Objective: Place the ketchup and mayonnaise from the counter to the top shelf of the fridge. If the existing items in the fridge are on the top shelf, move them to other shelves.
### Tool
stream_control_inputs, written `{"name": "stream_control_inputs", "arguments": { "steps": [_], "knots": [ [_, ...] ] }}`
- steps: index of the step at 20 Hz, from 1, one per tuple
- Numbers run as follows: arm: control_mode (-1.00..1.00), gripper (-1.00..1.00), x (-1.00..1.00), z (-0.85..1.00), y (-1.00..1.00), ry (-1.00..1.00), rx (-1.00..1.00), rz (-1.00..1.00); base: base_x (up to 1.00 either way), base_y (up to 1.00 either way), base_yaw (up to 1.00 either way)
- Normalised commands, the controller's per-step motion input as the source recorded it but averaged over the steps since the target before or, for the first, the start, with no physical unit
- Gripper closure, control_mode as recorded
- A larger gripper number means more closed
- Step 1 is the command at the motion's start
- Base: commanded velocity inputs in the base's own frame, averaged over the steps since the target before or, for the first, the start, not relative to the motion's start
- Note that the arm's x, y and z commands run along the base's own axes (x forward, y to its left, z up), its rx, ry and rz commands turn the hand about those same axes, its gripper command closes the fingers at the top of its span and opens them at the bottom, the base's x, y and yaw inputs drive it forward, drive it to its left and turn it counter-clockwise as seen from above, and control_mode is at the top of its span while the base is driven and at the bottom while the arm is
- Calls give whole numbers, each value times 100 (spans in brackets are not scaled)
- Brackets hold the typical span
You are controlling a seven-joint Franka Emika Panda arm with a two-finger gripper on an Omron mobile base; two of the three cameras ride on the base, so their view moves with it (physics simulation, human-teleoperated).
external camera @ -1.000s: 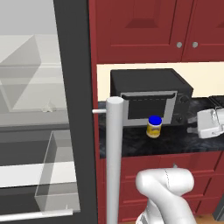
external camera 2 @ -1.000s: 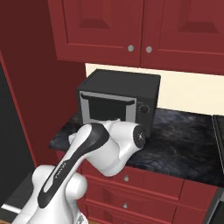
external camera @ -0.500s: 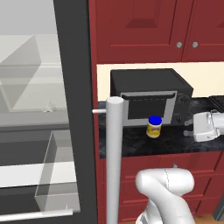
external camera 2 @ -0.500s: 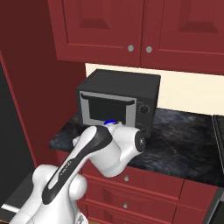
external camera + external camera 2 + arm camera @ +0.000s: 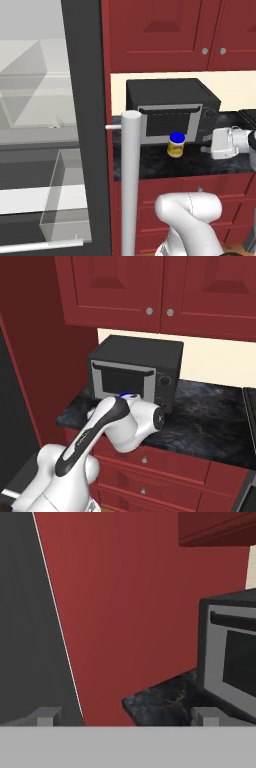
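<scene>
The mayonnaise is a small yellowish jar with a blue lid, standing on the dark counter in front of the toaster oven. My gripper hovers just right of the jar at the same height, pointing left toward it and apart from it. In the hand view the gripper is open, its fingertips wide apart with nothing between them. In the right base view my arm covers the jar except for its blue lid. The ketchup is out of view. The fridge stands open at the left.
The fridge door's grey upright handle and dark door edge stand between the fridge and the counter. A clear door bin hangs low. Red cabinets run above the counter. A red side panel faces the hand.
My hand has levelled out and shifted a little left along the counter toward the jar. In the right base view the arm has turned, and the blue lid now peeks out.
</scene>
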Motion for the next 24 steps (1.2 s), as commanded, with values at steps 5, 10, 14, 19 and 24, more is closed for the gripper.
{"name": "stream_control_inputs", "arguments": {
  "steps": [5, 10, 14, 19, 24],
  "knots": [
    [-100, -100, 34, -19, 0, 0, 3, 0, 0, 0, 0],
    [-100, -100, 33, -30, -2, -3, 2, 0, 0, 0, 0],
    [-100, -100, 22, -27, -10, -2, 2, -5, 0, 0, 0],
    [-100, -100, 18, -16, -19, -1, 3, -7, 0, 0, 0],
    [-100, -100, 30, -6, -1, 0, 0, -1, 0, 0, 0]
  ]
}}
